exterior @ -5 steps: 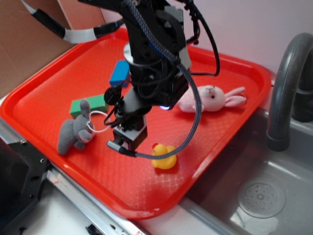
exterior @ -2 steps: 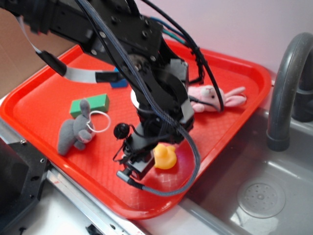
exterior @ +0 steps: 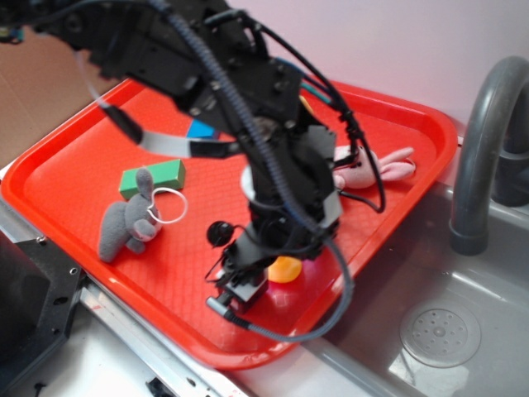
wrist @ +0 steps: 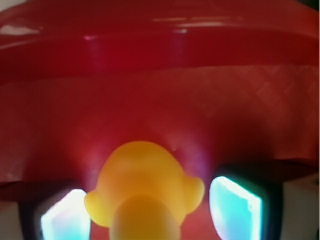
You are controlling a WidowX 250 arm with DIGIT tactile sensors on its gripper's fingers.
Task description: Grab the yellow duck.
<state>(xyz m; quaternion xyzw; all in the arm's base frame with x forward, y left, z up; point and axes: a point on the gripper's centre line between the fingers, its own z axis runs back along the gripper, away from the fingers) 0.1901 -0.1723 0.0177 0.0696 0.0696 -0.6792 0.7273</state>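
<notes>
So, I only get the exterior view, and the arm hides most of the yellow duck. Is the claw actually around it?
Observer: Yes. In the wrist view the yellow duck sits between the two fingers of the gripper, one on each side.
Operator: Is it squeezing the duck?
Observer: It doesn't look so. A sliver of red tray shows between the duck and one finger, so the jaws look open.
Operator: What lies past the duck?
Observer: Bare tray floor, then the tray's raised rim across the top of the wrist view.
Operator: Can you see its beak?
Observer: No, the wrist view shows only smooth yellow.
</notes>
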